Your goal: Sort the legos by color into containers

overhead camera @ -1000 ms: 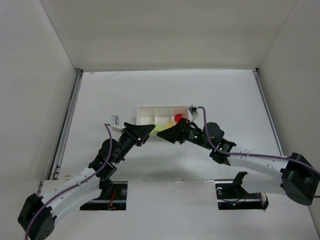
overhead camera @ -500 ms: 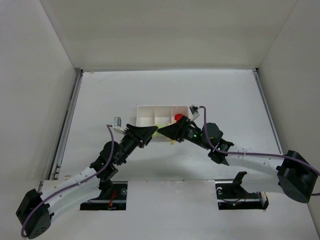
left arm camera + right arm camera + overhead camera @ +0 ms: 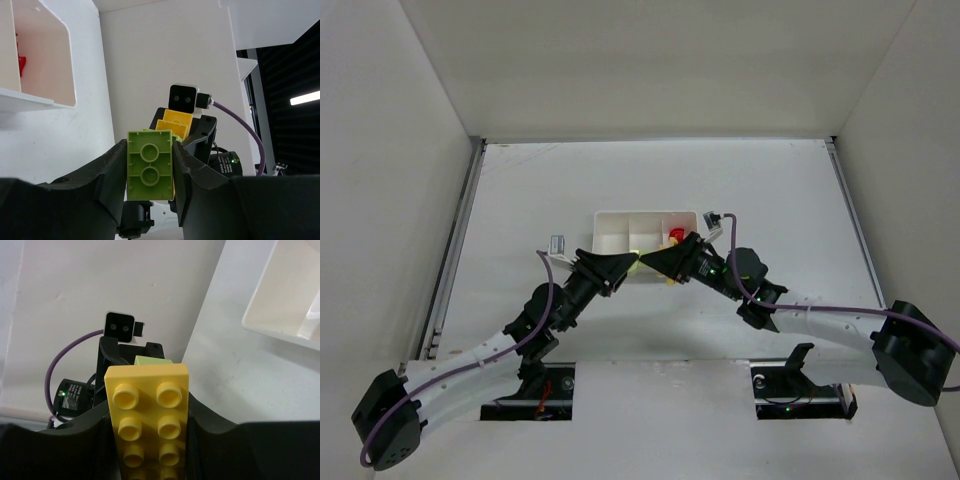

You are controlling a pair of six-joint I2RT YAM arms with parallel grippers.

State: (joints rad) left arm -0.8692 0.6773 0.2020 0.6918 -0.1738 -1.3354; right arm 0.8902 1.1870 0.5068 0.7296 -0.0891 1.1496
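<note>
Left pincer [image 3: 149, 150] clamping green brick [image 3: 149, 171], right pincer [image 3: 148, 390] clamping yellow brick [image 3: 148, 412]; the two touching

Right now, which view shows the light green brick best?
Left wrist: the light green brick sits central, hollow underside toward the camera, held in the left gripper. Right wrist shows only a sliver behind the yellow brick; the top view, a speck.

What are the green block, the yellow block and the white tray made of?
The green brick looks like hard moulded plastic: smooth, faint sheen, crisp round tubes. The yellow brick likewise, with glossier highlights on its studs. The tray is probably rigid white plastic: thin walls, rounded corners.
</note>
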